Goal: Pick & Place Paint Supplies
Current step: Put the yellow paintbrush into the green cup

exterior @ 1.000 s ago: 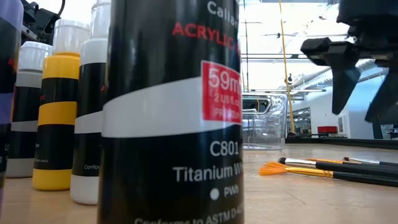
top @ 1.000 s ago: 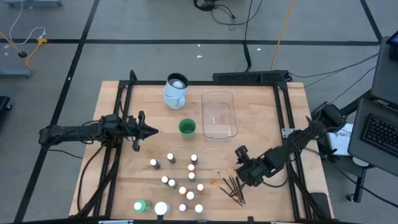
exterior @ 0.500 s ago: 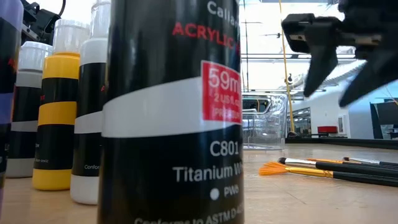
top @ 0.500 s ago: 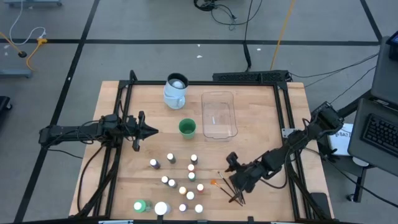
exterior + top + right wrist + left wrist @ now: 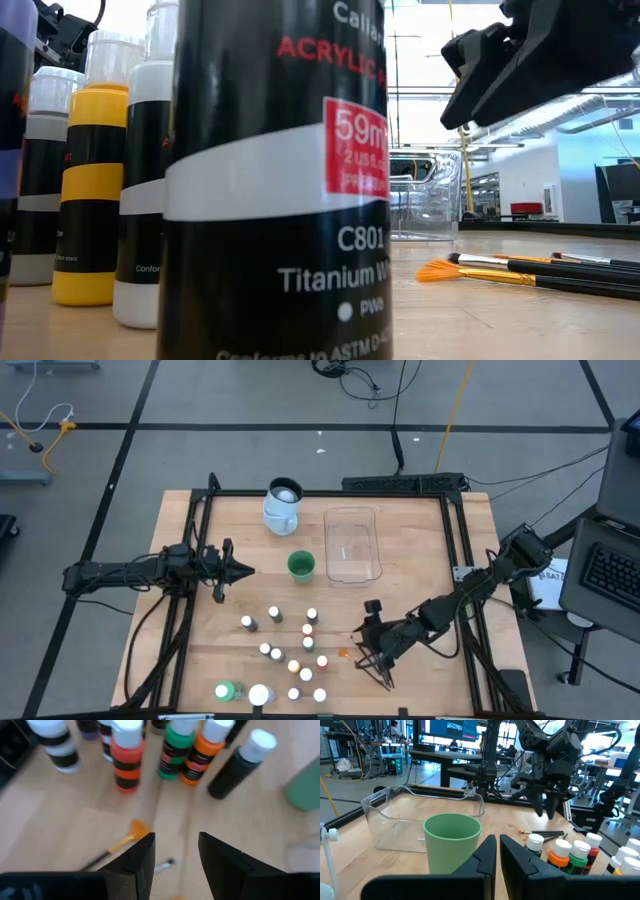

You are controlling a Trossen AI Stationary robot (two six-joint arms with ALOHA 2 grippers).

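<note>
Right hand [image 5: 372,645] is hanging over the orange-tipped brushes [image 5: 378,665] near the front right part of the worktop [image 5: 420,550], fingers spread apart with nothing between them. From its own wrist camera you can see one orange brush tip [image 5: 138,828] on the wood just past the two fingers [image 5: 140,857], and a row of little paint bottles [image 5: 190,750] further on: red, green, orange and a black one. The low camera shows the hand [image 5: 490,75] well up off the wood, brushes [image 5: 520,270] lying flat underneath.

Left hand [image 5: 240,570] is parked over the left side of the worktop, clenched on nothing, pointing toward the green cup [image 5: 301,565]. Its wrist view has that cup [image 5: 452,842] right in front, the clear plastic tub [image 5: 410,815] behind it and some bottles [image 5: 570,852] off to the side.

Bottles [image 5: 295,650] are clustered front and centre, all upright, caps on. Bigger green bottle [image 5: 226,691] and white jar [image 5: 259,695] sit by the front edge. Pale jug [image 5: 283,505] is at the back, beside the tub [image 5: 352,545].
</note>
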